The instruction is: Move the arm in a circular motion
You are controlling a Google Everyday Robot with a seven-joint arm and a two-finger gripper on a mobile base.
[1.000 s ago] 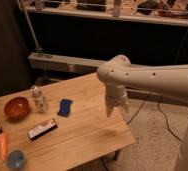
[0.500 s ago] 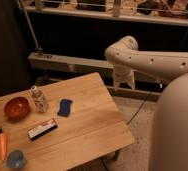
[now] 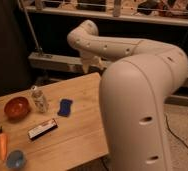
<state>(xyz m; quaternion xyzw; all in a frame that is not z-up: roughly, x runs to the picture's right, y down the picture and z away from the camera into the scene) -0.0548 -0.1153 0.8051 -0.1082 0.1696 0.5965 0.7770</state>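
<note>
My cream-white arm [image 3: 137,100] fills the right half of the camera view. Its thick near segment rises in front. A thinner tube with dark dots runs up and left to a rounded joint [image 3: 87,31]. From that joint the gripper [image 3: 90,64] hangs down over the far edge of the wooden table [image 3: 82,140]. It holds nothing that I can see and is well away from the things on the table.
On the table's left part are a red bowl [image 3: 17,107], a small bottle [image 3: 38,99], a blue sponge [image 3: 65,107], a dark flat packet [image 3: 42,129], a carrot [image 3: 2,143] and a blue cup [image 3: 15,159]. A shelf rail [image 3: 137,17] runs behind.
The arm has swung left and toward the back. The gripper went from above the table's right edge to its far edge, and the near segment now looms larger in front.
</note>
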